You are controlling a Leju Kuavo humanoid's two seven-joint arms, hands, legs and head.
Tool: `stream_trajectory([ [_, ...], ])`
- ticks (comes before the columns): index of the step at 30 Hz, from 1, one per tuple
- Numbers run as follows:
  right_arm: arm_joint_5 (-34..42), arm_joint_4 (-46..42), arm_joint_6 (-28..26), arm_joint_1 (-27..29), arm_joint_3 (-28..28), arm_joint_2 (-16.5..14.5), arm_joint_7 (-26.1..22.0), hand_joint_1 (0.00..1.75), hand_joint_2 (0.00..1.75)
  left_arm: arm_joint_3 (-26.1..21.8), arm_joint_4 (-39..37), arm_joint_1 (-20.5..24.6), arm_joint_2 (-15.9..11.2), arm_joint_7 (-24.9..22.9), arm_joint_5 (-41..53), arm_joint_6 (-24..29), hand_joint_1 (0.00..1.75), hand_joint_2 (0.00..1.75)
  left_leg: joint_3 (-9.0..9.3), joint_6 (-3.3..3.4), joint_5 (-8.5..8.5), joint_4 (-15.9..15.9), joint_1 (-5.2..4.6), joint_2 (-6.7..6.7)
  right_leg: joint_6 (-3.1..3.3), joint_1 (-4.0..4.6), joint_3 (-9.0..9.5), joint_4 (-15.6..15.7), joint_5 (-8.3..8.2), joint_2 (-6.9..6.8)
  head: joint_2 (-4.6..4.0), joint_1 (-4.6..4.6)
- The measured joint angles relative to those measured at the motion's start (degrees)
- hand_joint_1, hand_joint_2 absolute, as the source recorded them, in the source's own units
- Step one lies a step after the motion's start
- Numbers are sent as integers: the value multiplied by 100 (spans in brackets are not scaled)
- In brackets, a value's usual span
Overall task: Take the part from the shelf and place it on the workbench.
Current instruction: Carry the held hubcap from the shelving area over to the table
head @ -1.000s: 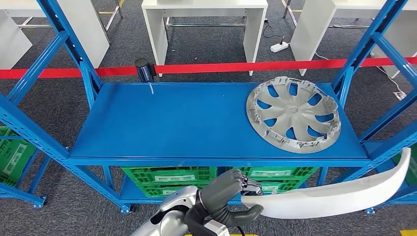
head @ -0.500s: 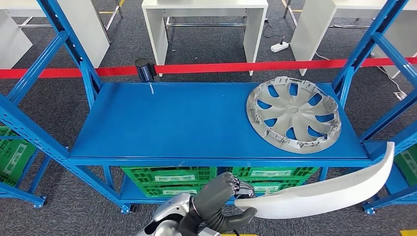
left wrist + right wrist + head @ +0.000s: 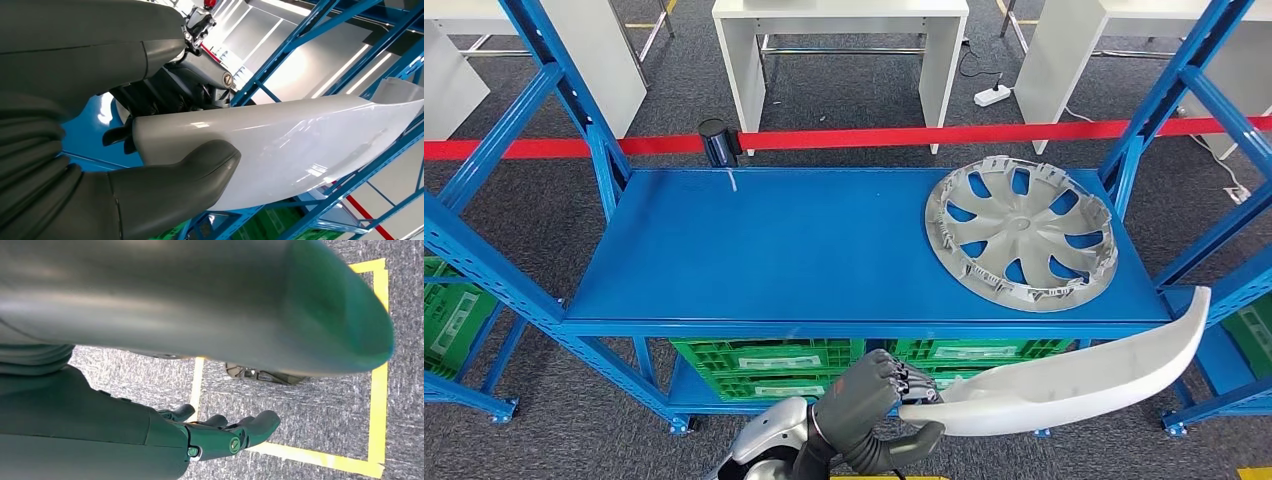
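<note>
The left hand (image 3: 869, 400) holds the long, curved, glossy white plastic panel (image 3: 1074, 375) by one end, its fingers (image 3: 904, 380) over the upper face and its thumb (image 3: 200, 165) pressed beneath, likely so the piece can be carried one-handed, clear of the blue metal shelf (image 3: 724, 260). The panel hangs in the air in front of the shelf's front edge, toward its right corner, touching nothing. Its long axis runs rightward from the hand and rises, the free tip curling upward. The right hand (image 3: 225, 432) hangs over the floor, fingers loosely apart, holding nothing. A silver spoked hubcap (image 3: 1021, 232) lies at the shelf's right end.
</note>
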State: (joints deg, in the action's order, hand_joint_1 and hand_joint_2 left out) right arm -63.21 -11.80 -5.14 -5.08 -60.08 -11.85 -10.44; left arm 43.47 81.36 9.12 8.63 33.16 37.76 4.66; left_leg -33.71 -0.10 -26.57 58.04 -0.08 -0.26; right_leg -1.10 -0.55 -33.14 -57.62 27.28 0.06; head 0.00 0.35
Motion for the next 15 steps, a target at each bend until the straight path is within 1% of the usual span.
stream_trajectory([
  [6,-81,0,0,-10,2,0,9,0,0,54,-3,6,-9,-47,168,108,175,175,2,44,-32,18,-41,-1,-43,-43,15,7,8,-1,0,0],
  [8,-96,0,0,-15,2,0,17,0,0,75,6,7,-17,-59,207,128,175,175,8,75,-37,13,-54,-2,-75,-56,27,18,7,-5,0,-1],
  [9,-100,0,0,-18,2,1,20,0,0,80,16,5,-20,-62,216,134,175,175,28,101,-23,-16,-41,0,-92,-62,37,15,15,-6,0,-1],
  [10,-103,0,0,-20,2,1,22,0,0,82,26,5,-21,-62,223,138,175,175,54,129,-7,-53,-26,2,-104,-61,32,-30,57,-7,0,2],
  [11,-105,0,0,-23,2,1,24,0,0,85,34,6,-20,-62,228,140,175,175,82,156,10,-90,-8,6,-112,-58,-20,-173,161,-5,0,12],
  [12,-106,0,0,-24,2,1,25,0,0,88,39,6,-19,-62,232,142,175,175,103,176,21,-115,6,11,-116,-59,-135,-443,326,-4,0,28],
  [14,-107,0,0,-18,2,0,32,0,0,93,36,4,-21,-63,234,144,175,175,108,193,16,-115,2,16,-126,-55,-510,-1229,717,-2,0,57],
  [15,-107,0,0,-13,2,1,38,0,0,94,34,1,-22,-66,235,144,175,175,105,193,8,-107,0,15,-133,-57,-665,-1540,815,-2,0,63],
])
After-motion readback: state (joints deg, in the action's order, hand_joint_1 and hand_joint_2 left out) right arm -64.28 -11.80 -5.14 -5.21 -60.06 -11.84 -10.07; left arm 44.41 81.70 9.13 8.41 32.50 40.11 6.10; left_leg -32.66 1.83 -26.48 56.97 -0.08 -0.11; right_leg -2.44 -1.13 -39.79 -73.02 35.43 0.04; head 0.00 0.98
